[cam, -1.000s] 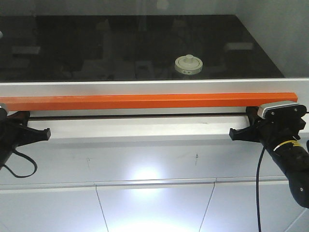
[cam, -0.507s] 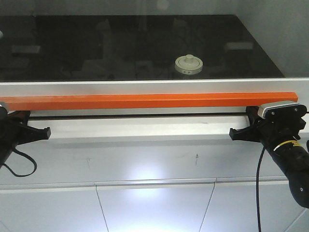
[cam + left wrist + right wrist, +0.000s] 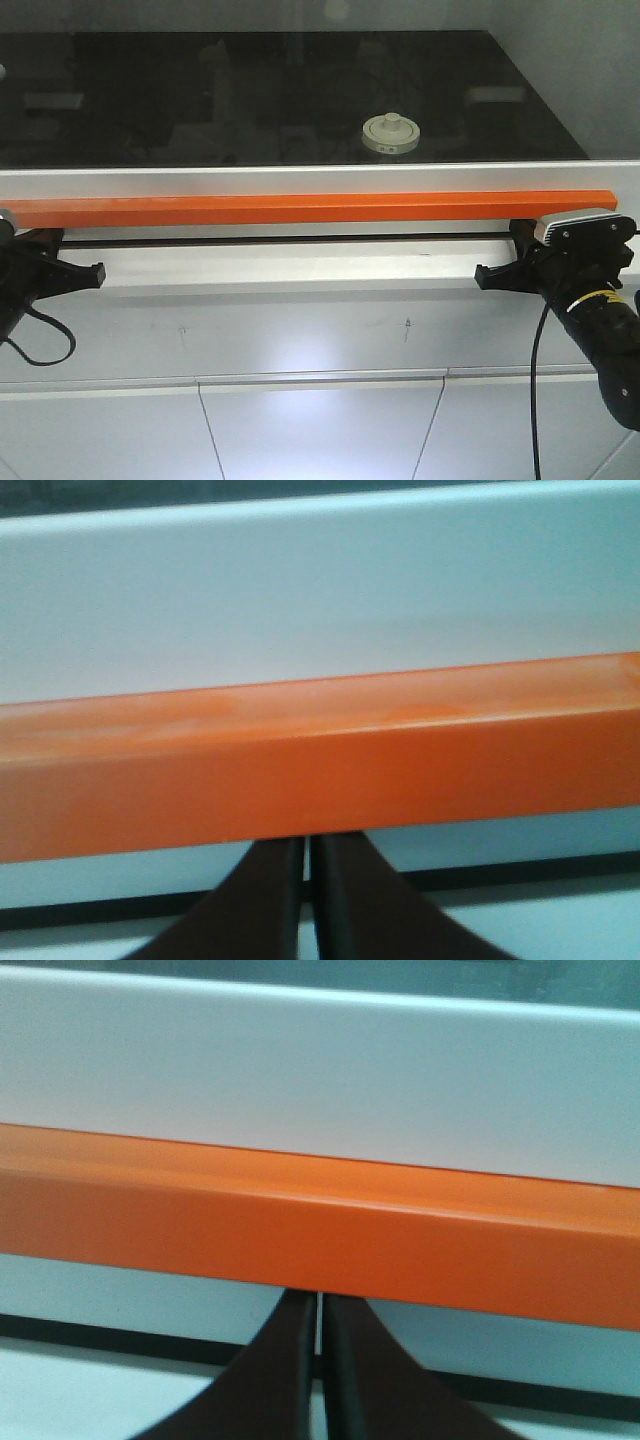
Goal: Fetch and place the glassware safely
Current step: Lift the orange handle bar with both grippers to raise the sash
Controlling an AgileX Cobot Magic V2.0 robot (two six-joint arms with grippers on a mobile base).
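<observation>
Barely begun: both grippers at the orange bar [image 3: 310,208], jar not yet fetched.
Near, the left gripper [image 3: 95,272] and right gripper [image 3: 482,275], jaws pinched almost together, sit tucked under the bar's ends. Far, the lidded glass jar [image 3: 391,133] stands right of centre on the black surface [image 3: 200,100]. Nothing has visibly moved since the earlier frames.

Small squat jar [image 3: 391,140] stood upright on dark glossy surface [image 3: 250,100], right of centre, well behind orange bar [image 3: 300,209]. Round cream-white lid [image 3: 380,128] sat level on top, central knob pointing up. Body under lid low, too small to tell detail.
</observation>
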